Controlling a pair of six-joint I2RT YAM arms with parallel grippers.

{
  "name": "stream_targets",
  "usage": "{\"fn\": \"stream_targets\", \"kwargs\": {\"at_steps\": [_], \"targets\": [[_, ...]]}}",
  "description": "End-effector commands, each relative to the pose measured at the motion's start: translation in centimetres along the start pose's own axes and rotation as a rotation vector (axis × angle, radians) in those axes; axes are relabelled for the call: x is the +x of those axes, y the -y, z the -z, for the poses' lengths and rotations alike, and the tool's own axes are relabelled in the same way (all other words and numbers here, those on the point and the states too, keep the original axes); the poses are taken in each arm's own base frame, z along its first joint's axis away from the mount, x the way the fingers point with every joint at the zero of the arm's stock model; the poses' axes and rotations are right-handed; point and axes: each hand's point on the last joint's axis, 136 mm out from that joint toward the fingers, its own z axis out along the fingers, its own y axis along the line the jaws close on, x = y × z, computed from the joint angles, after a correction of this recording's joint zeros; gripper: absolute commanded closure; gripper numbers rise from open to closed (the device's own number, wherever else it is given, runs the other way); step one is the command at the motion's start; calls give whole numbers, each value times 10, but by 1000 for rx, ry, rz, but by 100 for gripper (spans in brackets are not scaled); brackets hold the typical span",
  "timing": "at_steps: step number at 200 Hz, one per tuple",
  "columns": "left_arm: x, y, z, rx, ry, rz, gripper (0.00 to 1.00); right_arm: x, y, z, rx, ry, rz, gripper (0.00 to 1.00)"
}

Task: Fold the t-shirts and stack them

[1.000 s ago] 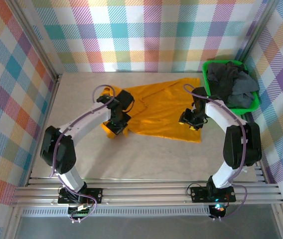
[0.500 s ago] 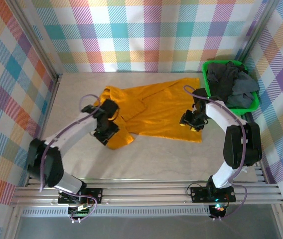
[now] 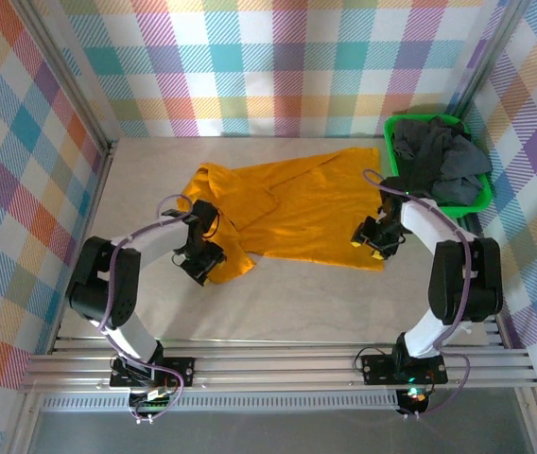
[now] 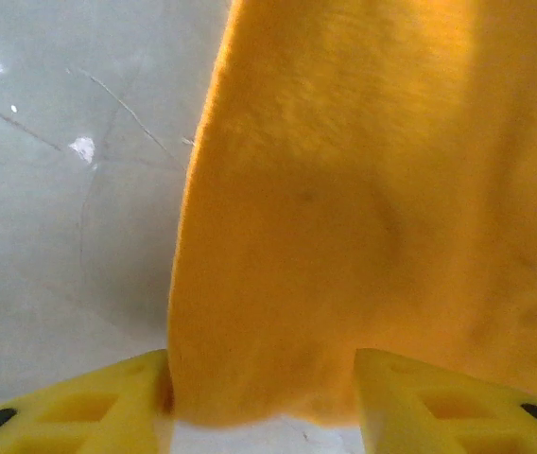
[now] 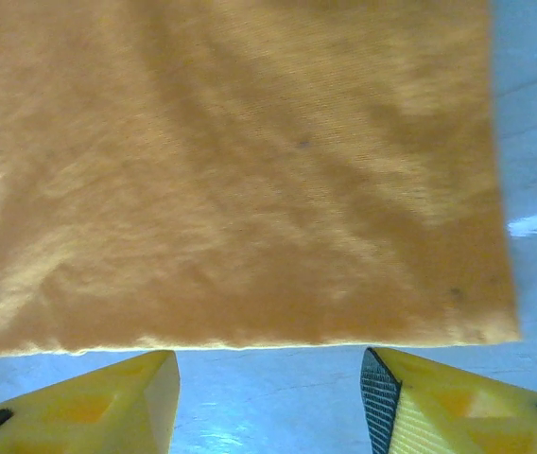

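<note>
Pale tabletop (image 3: pixel 297 303) holds the mustard-orange t-shirt (image 3: pixel 297 208); I see my left gripper (image 4: pixel 261 383), fingers apart, straddling its near-left edge, my right gripper (image 5: pixel 268 378), likewise apart, just off its near-right edge.

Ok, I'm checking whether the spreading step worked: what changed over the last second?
The left gripper dragged the bunched near-left corner of the mustard-orange t-shirt leftward and nearer, spreading it out; its jaws now stand apart around the cloth. The right gripper edged slightly right, now just off the hem. The grey t-shirts in the green basket stayed put.
</note>
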Motion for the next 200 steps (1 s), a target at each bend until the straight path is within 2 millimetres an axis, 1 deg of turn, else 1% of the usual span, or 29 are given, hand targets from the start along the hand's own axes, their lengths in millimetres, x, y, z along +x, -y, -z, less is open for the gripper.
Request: {"fn": "stream_targets", "kwargs": {"at_steps": [1,7,14,32,46,62,80,101,117,135,144,150,156,169,179,189,200], "targets": [[-3,-16,-8,-71,22,-46,63,3,19,5,18,20,-90,44],[-6,-17,-7,-77,39,-50,69,2,23,5,17,26,-111,44],[-9,-20,-5,-85,54,-50,79,2,28,4,21,32,-137,43],[-17,-27,1,-94,93,-51,100,0,33,-2,31,42,-156,43],[-20,-31,5,-89,109,-42,100,-2,33,-11,35,34,-164,43],[-21,-34,11,-76,117,-33,100,0,41,-19,91,0,-186,43],[-22,-33,17,-57,126,-34,100,5,51,-18,150,-14,-202,44],[-22,-31,21,-37,123,-31,100,7,56,-17,174,6,-196,43],[-21,-30,22,-25,124,-29,100,6,52,-25,147,-3,-197,43],[-21,-30,24,-18,126,-29,100,-4,40,-37,89,7,-184,46],[-21,-29,27,-7,130,-28,100,-8,33,-42,69,-3,-177,50],[-22,-28,29,1,134,-27,100,-10,30,-45,73,-18,-176,55],[-23,-26,33,14,139,-28,100,-11,26,-46,77,-32,-170,62],[-26,-20,43,49,154,-31,100,-14,15,-42,75,-22,-145,79],[-30,-14,55,83,174,-28,100,-18,4,-31,57,19,-120,91],[-36,-6,70,132,197,-23,100,-24,-10,-15,26,71,-100,100],[-45,6,93,210,232,-13,100,-34,-30,10,-21,139,-67,100]]}}
